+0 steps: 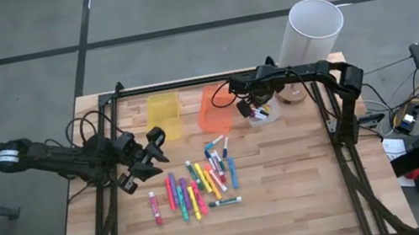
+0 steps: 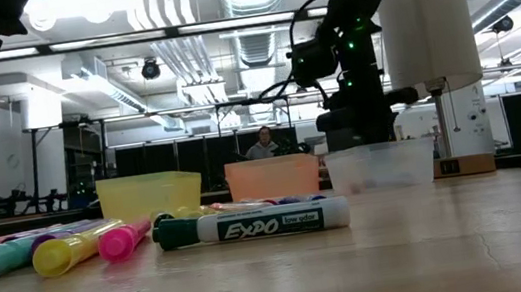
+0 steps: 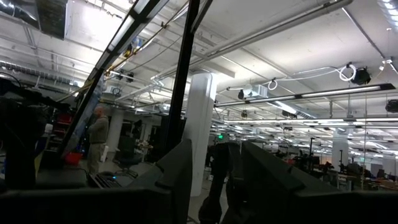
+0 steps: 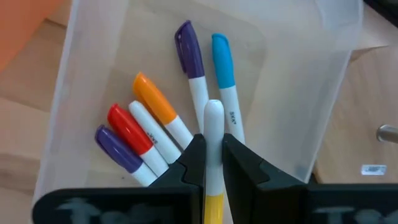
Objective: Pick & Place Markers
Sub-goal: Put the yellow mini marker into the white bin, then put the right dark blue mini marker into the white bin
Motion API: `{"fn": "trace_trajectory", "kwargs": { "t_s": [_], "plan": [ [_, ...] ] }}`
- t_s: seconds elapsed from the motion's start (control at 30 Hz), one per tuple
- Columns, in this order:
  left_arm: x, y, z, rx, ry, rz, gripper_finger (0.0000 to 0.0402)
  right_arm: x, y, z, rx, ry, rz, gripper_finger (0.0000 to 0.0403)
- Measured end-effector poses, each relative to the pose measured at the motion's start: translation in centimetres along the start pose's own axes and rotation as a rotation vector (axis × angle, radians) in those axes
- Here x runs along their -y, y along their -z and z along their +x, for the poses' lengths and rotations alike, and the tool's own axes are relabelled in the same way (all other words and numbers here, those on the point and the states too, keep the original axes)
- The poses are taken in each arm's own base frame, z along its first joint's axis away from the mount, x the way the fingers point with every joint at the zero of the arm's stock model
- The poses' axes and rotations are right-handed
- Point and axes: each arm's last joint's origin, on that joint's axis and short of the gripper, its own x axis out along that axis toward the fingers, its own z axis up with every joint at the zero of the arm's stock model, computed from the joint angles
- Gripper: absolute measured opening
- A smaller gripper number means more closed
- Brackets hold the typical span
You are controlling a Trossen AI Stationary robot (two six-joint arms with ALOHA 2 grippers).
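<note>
R gripper over the clear plastic bin nr the wooden table's far edge, fingers clamped on a white-bodied, yellow-capped marker; long axis runs along the fingers, white end pointing into the bin at six markers already inside. L gripper waits nr L edge, fingers apart, empty.

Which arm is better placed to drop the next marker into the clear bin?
Right. Its claw is shut on a marker directly over the clear bin; the left claw hangs empty beside the pile.
</note>
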Motion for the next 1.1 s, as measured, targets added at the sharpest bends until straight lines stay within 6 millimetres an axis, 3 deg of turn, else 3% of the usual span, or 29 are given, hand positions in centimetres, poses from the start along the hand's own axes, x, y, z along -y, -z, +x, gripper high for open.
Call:
{"fn": "trace_trajectory", "kwargs": {
  "t_s": [0.33, 0.8, 1.1],
  "plan": [
    [0.0, 0.0, 0.0, 0.000, 0.000, 0.000, 0.0133, 0.0, 0.0, 0.2, 0.005, -0.002, 0.000, 0.0031],
    [0.0, 0.0, 0.0, 0.000, 0.000, 0.000, 0.0133, 0.0, 0.0, 0.2, 0.015, 0.005, -0.003, 0.0123],
    [0.0, 0.0, 0.0, 0.000, 0.000, 0.000, 0.0133, -0.2, -0.2, -1.6, 0.014, -0.002, -0.055, 0.0132]
  ]
}}
